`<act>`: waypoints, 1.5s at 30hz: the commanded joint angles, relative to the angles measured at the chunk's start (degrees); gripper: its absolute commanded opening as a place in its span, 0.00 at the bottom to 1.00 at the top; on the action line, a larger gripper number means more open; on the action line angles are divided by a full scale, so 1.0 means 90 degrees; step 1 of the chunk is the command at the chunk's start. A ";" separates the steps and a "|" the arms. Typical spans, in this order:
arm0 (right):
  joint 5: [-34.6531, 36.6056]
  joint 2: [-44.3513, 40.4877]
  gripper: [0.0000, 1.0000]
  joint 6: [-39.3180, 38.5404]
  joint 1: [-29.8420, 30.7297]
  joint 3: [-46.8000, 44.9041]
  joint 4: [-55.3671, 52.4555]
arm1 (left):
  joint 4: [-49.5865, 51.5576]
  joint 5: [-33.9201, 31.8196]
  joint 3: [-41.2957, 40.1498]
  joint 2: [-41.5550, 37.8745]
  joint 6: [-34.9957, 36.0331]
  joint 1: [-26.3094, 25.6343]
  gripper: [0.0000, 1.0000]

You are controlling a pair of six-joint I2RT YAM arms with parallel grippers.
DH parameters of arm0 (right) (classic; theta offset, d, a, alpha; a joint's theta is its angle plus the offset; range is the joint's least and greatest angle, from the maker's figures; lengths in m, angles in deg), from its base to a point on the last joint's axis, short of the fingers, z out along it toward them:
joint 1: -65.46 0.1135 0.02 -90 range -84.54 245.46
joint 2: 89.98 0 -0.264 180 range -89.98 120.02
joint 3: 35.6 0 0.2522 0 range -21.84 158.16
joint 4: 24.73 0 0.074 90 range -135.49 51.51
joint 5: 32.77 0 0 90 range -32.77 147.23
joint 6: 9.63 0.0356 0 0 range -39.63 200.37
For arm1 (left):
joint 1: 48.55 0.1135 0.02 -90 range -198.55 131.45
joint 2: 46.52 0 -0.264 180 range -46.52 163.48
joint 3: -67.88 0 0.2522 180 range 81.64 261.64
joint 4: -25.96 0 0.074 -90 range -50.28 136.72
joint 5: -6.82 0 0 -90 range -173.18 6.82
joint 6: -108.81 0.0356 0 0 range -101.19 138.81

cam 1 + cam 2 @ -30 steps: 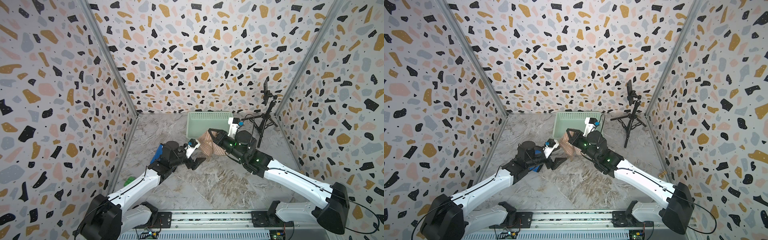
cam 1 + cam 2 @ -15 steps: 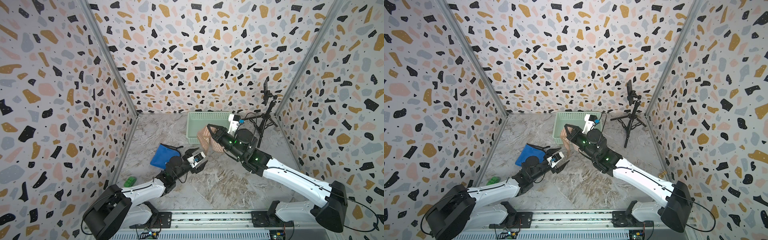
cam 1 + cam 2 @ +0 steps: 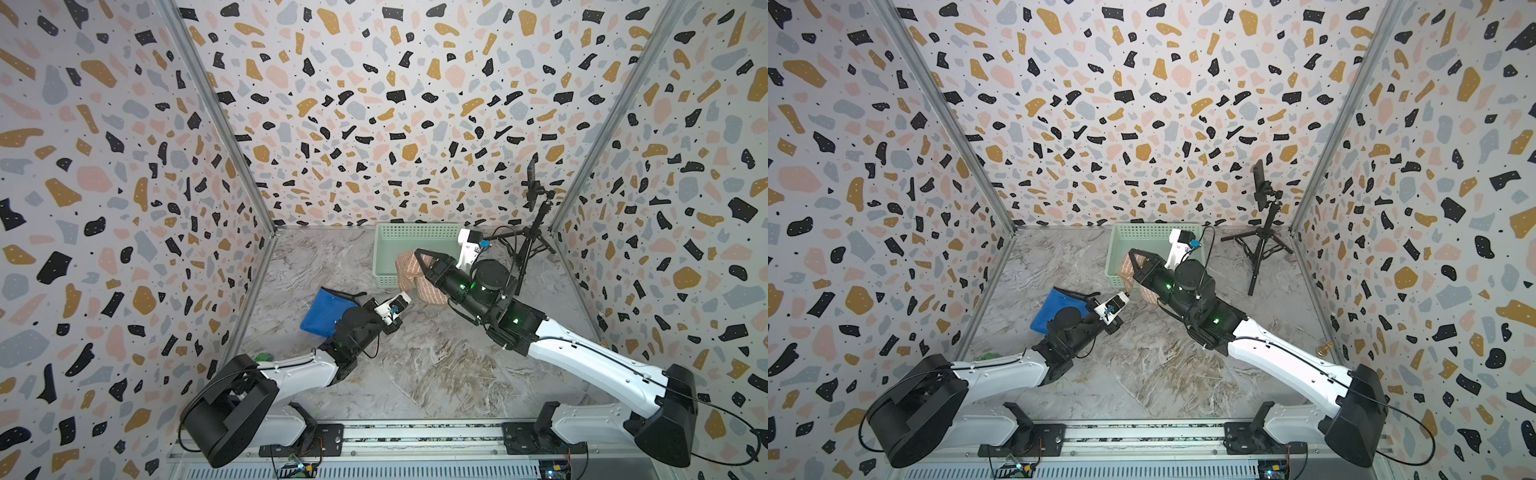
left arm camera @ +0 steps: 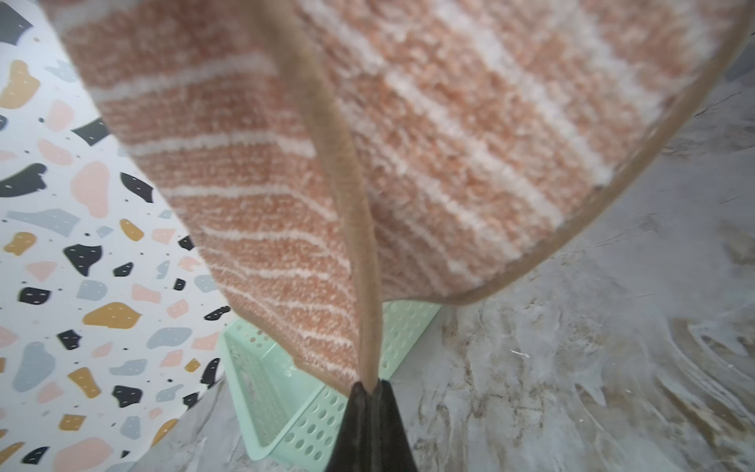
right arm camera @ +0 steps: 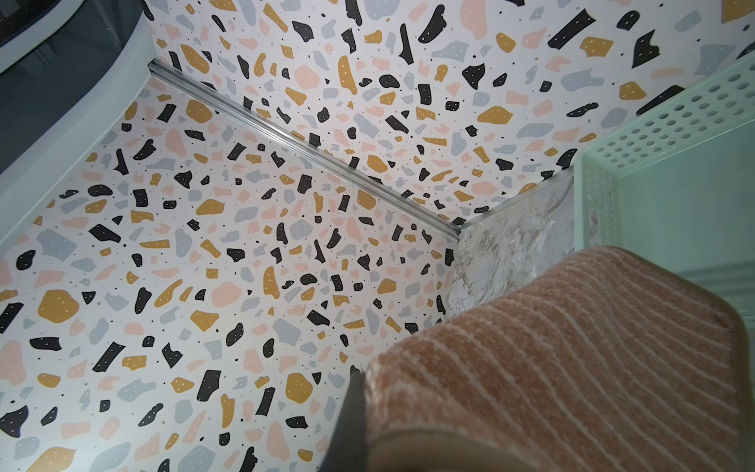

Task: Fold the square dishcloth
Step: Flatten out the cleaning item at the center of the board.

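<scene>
Marble table (image 3: 415,374), green basket (image 3: 415,237) at its back edge. Before it, an orange striped dishcloth (image 3: 406,272) hangs from the clamped right gripper (image 3: 418,254). Only the left wrist view shows the left gripper (image 4: 369,388) pinched on its hem.

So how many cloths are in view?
1: the orange striped cloth hangs beside the basket; the blue pouch lies on the table by the left arm. More may be hidden.
</scene>
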 commanded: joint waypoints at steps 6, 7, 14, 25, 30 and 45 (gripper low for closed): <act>0.0090 -0.0941 0.00 -0.0333 -0.0470 -0.0521 -0.0974 | 0.1436 -0.0231 0.0443 -0.1433 0.0423 0.0461 0.00; 0.0012 -0.1038 0.00 -0.0328 -0.0596 -0.0635 -0.1125 | 0.1906 -0.0178 0.0615 -0.1555 0.0472 0.0554 0.00; -0.1355 -0.1225 0.00 -0.0051 -0.1890 -0.1401 -0.1741 | 0.4993 0.0178 0.2170 -0.1235 0.1086 0.0883 0.00; -0.3152 -0.0349 0.00 -0.0500 -0.2569 -0.1230 -0.2261 | 0.7558 0.0122 0.4020 -0.0358 0.1600 0.0885 0.00; -0.2961 -0.1554 0.00 -0.0381 -0.1971 -0.3360 -0.2325 | 0.9484 0.1140 0.2895 -0.1237 0.2423 0.0490 0.00; -0.1797 -0.3477 0.50 -0.1001 -0.0866 -0.4058 -0.5699 | 1.0660 0.0754 0.1442 -0.1201 0.2965 -0.0690 0.00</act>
